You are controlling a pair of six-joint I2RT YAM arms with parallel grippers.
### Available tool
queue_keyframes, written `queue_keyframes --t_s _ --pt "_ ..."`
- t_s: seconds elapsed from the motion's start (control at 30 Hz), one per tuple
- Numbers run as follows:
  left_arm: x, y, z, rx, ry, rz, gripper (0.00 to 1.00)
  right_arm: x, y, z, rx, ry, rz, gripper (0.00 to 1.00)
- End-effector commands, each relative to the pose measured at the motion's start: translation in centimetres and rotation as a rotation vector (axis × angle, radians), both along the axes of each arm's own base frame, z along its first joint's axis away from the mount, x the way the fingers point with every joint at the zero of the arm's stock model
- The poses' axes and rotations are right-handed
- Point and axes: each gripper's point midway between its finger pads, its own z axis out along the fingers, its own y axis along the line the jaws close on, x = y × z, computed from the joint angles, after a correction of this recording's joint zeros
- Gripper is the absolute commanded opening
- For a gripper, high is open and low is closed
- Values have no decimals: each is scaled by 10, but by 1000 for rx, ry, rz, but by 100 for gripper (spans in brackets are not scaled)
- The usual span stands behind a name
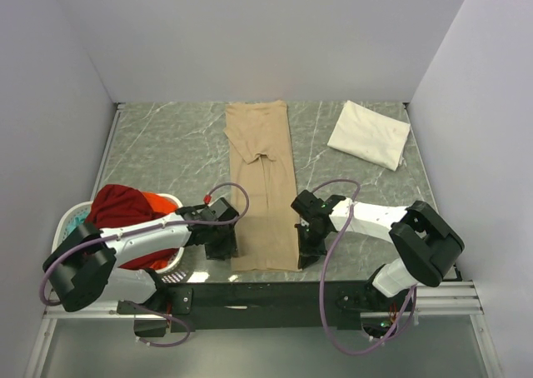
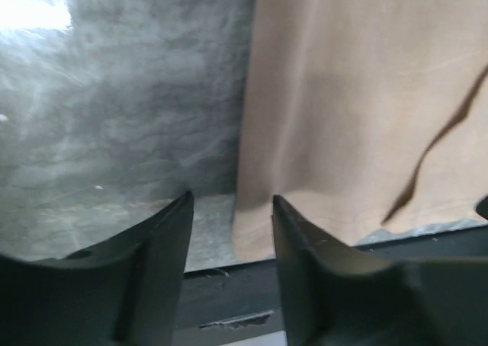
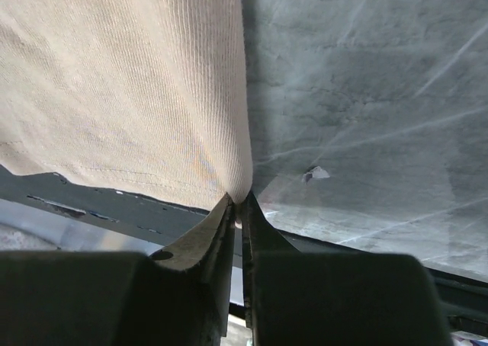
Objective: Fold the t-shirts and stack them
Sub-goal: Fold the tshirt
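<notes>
Lengthwise on table (image 1: 171,149), tan t-shirt (image 1: 265,186) lies as long strip. Right gripper (image 3: 238,203) pinches its near right corner, jaws almost together; left gripper (image 2: 231,201) part-open astride near left corner. Folded cream t-shirt (image 1: 369,133) far right.

Top cam: fixed, high up & behind the arm bases, looks down over whole table (image 1: 166,145) from far off. L wrist cam: sits just behind left gripper (image 2: 232,197), v. close to tabletop, faces fwd & down at near-left corner of tan t-shirt (image 2: 343,117). R wrist cam: same setup behind right gripper (image 3: 238,199), close on shirt's near-right corner. All 3 views share shirt's near hem + table's front edge
</notes>
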Motion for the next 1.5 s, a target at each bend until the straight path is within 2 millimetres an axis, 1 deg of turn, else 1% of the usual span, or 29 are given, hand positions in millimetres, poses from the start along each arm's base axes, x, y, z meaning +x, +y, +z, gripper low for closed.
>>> queue_keyframes --t_s 0.0,0.03,0.2,0.33,0.4,0.6,0.73,0.77,0.8,0.87,0.9,1.0,1.17,1.2,1.47 --pt "-8 -4 -6 -14 34 -2 50 -4 -9 -11 -43 -12 28 11" --pt "-9 -5 -7 -14 39 -5 46 -5 -9 -11 -45 -8 31 10" --pt "-18 -7 -13 -18 72 -23 39 -4 -8 -11 -42 -7 33 9" --pt "-33 -4 -16 -2 105 -35 38 -5 -7 -10 -40 -7 30 9" --pt "-39 1 -20 11 116 -21 37 -4 -7 -10 -35 -11 27 9" --pt "-44 6 -21 28 113 5 32 -4 -6 -10 -31 -11 25 9" --pt "-48 6 -24 46 114 1 28 -3 -5 -8 -28 -18 30 8" --pt "-49 5 -24 46 115 1 26 -3 -5 -8 -28 -19 32 8" --pt "-49 4 -25 46 114 -1 21 -3 -6 -8 -30 -19 31 6" --pt "-50 3 -26 56 115 -4 15 -3 -6 -7 -31 -20 31 4" --pt "-51 3 -26 63 117 -3 9 -3 -7 -7 -33 -20 31 2" --pt "-55 3 -26 75 128 -2 0 -5 -9 -7 -39 -20 34 0" --pt "-61 4 -23 82 136 1 0 -5 -12 -5 -46 -32 29 0" --pt "-57 7 -23 98 111 10 0 -5 -13 -5 -49 -32 29 0" --pt "-59 14 -19 113 103 19 0 -5 -13 -4 -55 -32 9 0"
